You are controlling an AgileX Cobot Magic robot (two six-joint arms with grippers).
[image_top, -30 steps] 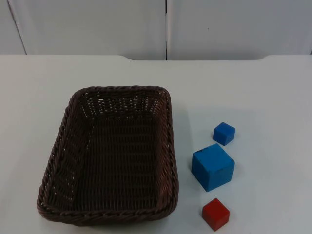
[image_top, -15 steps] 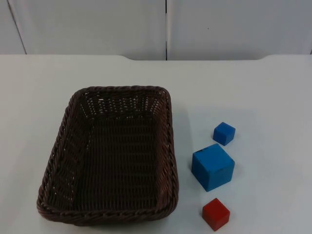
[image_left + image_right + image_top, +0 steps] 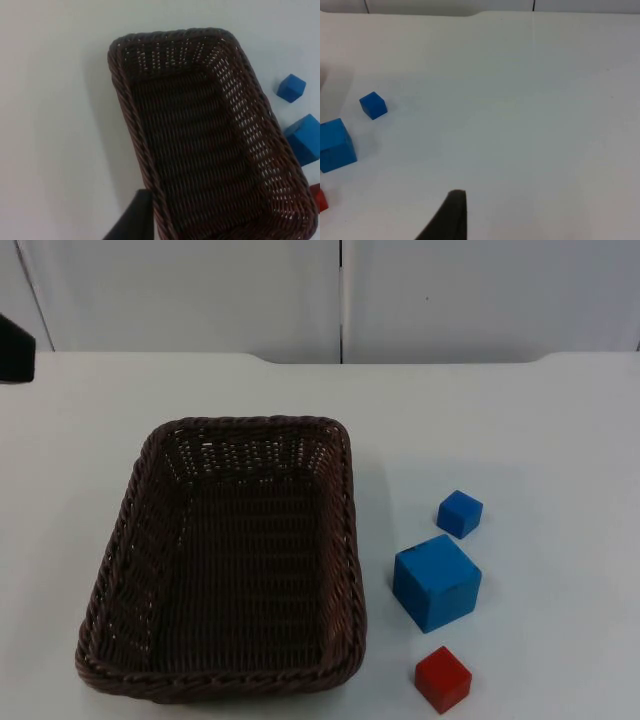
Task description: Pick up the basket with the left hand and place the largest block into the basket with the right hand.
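A dark brown wicker basket [image 3: 225, 558] is seen resting on the white table [image 3: 520, 420], left of centre in the top view, its long side running away from the camera and its inside holding nothing. To its right three blocks are set out in a loose line, all apart from one another and from the basket: a small blue block [image 3: 459, 514] farthest back, the large blue block [image 3: 436, 582] in the middle and nearest the basket's right wall, and a small red block [image 3: 442, 678] closest to the camera. A black part of the left arm [image 3: 15, 348] is visible at the table's far left edge, well apart from the basket. In the left wrist view the basket [image 3: 200, 135] is looked down on from above, with one black fingertip of the left gripper [image 3: 134, 218] just beside the outer rim of one long wall; nothing is held, and how far the fingers stand apart cannot be told. In the right wrist view one black fingertip of the right gripper [image 3: 447, 215] is seen over bare table, with the large blue block [image 3: 336, 145], the small blue block [image 3: 373, 105] and an edge of the red block [image 3: 322, 200] lying well off to one side; nothing is gripped, and its opening cannot be told either.
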